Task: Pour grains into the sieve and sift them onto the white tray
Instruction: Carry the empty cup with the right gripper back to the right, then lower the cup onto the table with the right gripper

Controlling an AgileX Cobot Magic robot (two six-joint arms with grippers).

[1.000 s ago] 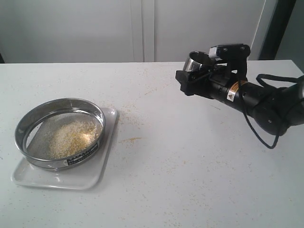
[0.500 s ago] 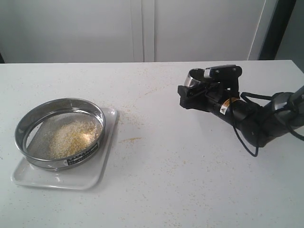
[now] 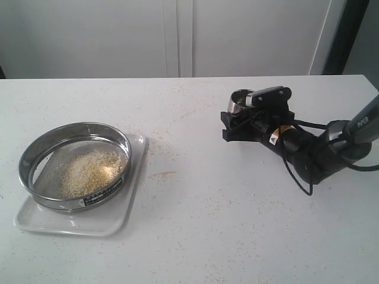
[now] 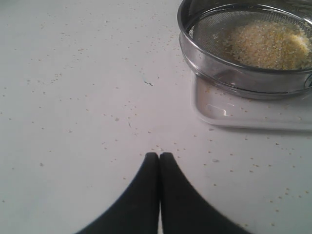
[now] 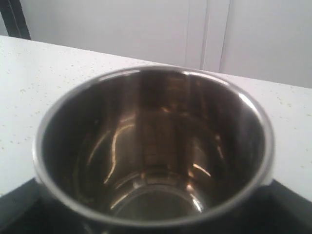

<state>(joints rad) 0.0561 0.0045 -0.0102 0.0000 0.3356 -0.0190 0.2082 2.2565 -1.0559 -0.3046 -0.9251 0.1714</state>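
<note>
**While the Grains Are Lying in the Sieve, Both Pairs of Fingers Are Keeping Clear of Them**

Where the mesh is dipping lowest, the grains (image 3: 89, 171) are lying in a pale yellow-beige heap inside the sieve (image 3: 59, 203), spreading toward its labelled wall. The sieve is sitting on the white tray (image 3: 83, 223), whose rim is showing along the sieve's front and right side. Just right of the tray, a thin smear of stray granules (image 3: 163, 174) is lying on the table (image 3: 207, 236), which is carrying loose specks all over.

Near the sieve but apart from it and from the tray, the left gripper (image 4: 159, 157) is pointing over bare table. Its fingers (image 4: 146, 195) are pressing together tip to tip, holding nothing, and the grains are lying beyond them, behind the steel wall.

Well apart from the sieve, on its right, the right gripper (image 3: 234, 119) is clamping a steel cup (image 3: 240, 99). Its black fingers (image 5: 17, 204) are gripping the cup's wall on either side, far from the grains. The cup is standing mouth-up, showing shiny steel inside. Whether its base is touching the table cannot be told.
</note>
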